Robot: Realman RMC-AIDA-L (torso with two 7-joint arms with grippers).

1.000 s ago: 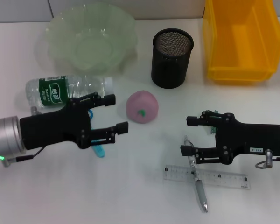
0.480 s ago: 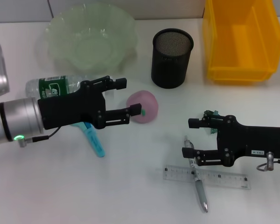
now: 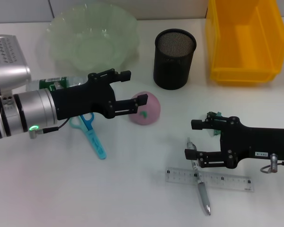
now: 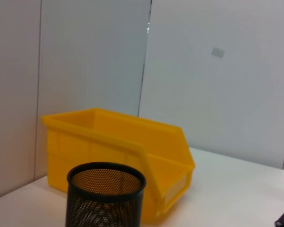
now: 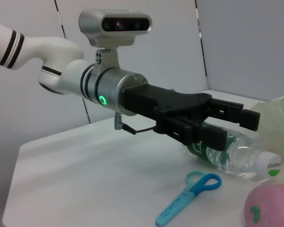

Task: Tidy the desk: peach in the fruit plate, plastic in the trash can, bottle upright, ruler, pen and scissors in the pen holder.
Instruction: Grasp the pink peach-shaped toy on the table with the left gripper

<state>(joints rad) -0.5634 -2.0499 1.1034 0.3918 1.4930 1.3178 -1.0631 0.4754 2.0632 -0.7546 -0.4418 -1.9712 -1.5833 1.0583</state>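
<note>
1. While the desk is still cluttered, every container stands with nothing in it: the pale green fruit plate (image 3: 91, 40) at the back left, the black mesh pen holder (image 3: 174, 58) in the middle, and the yellow bin (image 3: 244, 40) at the back right, which serves as the trash can.
2. In the left wrist view the pen holder (image 4: 105, 195) stands just in front of the yellow bin (image 4: 118, 156), and the visible inside of both shows no contents.
3. Compared with a second ago, the left gripper (image 3: 135, 88) has travelled up and to the right, from over the scissors to a spot beside the pink peach (image 3: 146, 109).
4. Its jaws are spread wide and hold nothing; one finger reaches over the near edge of the peach, the other points toward the pen holder.
5. That move has uncovered the blue scissors (image 3: 91, 133), which lie flat on the white desk (image 3: 132, 194), and now hides most of the water bottle (image 3: 57, 83), which lies on its side behind the arm.
6. The right gripper (image 3: 194, 138) sits where it was, low at the right, jaws parted and empty, just above the pen (image 3: 200, 184).
7. The pen lies across the clear ruler (image 3: 210, 179), the two touching near the ruler's left part.
8. A small green scrap (image 3: 214, 116) peeks out behind the right gripper's upper finger; what it is cannot be told.
9. The right wrist view shows the bottle (image 5: 236, 158) on its side under the left gripper (image 5: 236, 127), with the scissors (image 5: 189, 197) and peach (image 5: 270, 208) nearer.
</note>
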